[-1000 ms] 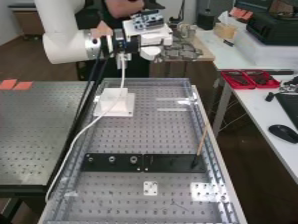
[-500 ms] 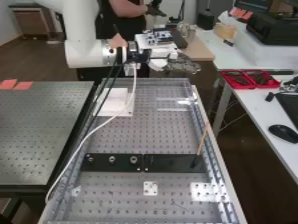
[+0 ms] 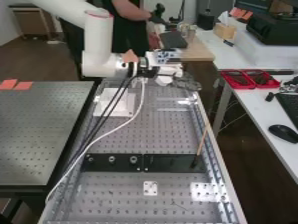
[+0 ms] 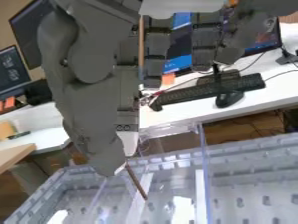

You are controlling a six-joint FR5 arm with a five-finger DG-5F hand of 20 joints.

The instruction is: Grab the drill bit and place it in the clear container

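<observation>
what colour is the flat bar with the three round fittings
The bar is black, seen best in the high view.

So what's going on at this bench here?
A white robot arm has its grey hand at the bench's far end. A slim, dark drill bit stands in the clear container below. The hand is not holding it.

In the high view, we lose the arm past the edge at eleven o'clock. We find the keyboard cut off at three.
</observation>
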